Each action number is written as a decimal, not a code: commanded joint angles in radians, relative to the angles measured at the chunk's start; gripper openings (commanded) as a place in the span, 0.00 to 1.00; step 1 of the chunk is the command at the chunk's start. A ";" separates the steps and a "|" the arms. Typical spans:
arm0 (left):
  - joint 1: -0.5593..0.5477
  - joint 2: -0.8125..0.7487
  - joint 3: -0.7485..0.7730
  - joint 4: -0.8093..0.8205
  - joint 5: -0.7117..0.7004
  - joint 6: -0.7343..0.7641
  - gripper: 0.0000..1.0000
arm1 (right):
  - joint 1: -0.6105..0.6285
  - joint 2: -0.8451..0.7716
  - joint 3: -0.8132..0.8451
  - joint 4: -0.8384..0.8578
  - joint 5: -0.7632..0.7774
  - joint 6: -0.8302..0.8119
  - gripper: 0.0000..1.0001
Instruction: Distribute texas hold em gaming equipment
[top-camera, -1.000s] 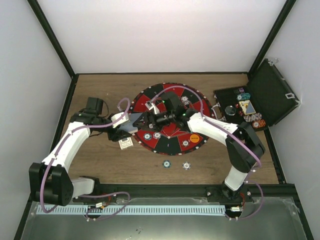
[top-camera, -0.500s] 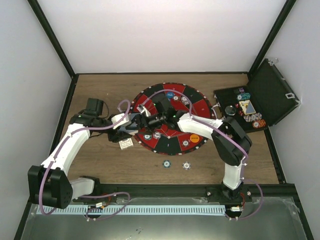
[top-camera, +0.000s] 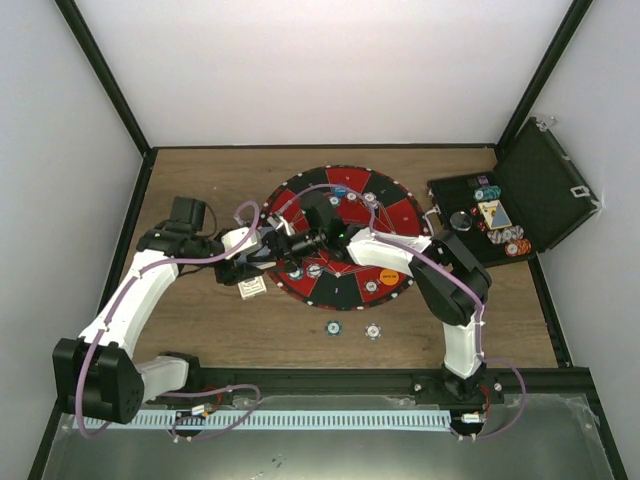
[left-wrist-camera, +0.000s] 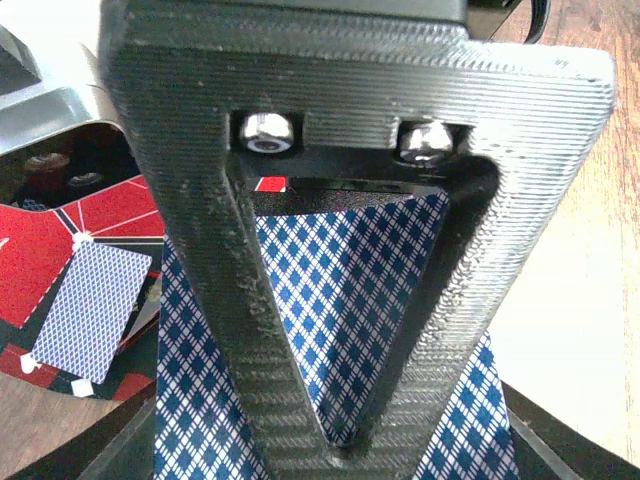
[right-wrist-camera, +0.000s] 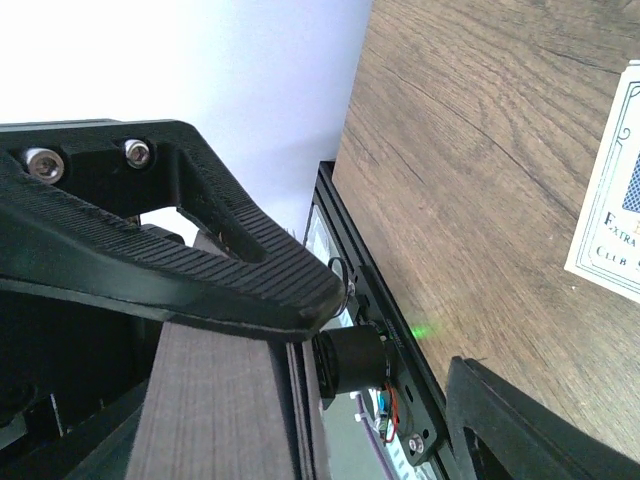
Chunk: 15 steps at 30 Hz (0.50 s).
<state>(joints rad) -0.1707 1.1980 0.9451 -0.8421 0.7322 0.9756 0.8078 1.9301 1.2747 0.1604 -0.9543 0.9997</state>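
left gripper (left-wrist-camera: 335, 440): pressed together on the deck of cards (left-wrist-camera: 345, 300), held at the left edge of the round mat (top-camera: 395, 215). card backs show a blue and white diamond lattice; from the right wrist view the deck's edge reads as a dark layered stack.
right gripper (right-wrist-camera: 395, 335): jaws spread, upper finger (right-wrist-camera: 170, 270) lying at the deck's top edge, lower finger apart from it.
single card (left-wrist-camera: 85, 310): face down on the mat, beside the deck.
orange disc (top-camera: 389, 277) and blue disc (top-camera: 340, 190): on the mat.
two chips (top-camera: 331, 327): on the table, near side of the mat.
card box (top-camera: 251, 288): on the table by the left gripper.
case (top-camera: 545, 185): open, at the right.
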 joint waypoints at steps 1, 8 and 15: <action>-0.004 -0.030 0.000 -0.004 0.046 0.030 0.05 | -0.018 0.000 0.004 0.000 -0.011 -0.009 0.68; -0.004 -0.039 0.015 -0.016 0.052 0.030 0.05 | -0.062 -0.037 -0.056 -0.065 0.000 -0.061 0.65; -0.004 -0.041 0.014 -0.015 0.050 0.032 0.05 | -0.085 -0.072 -0.060 -0.135 0.008 -0.113 0.60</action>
<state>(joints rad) -0.1783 1.1904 0.9451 -0.8616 0.7300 0.9775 0.7559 1.8874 1.2327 0.1299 -0.9733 0.9405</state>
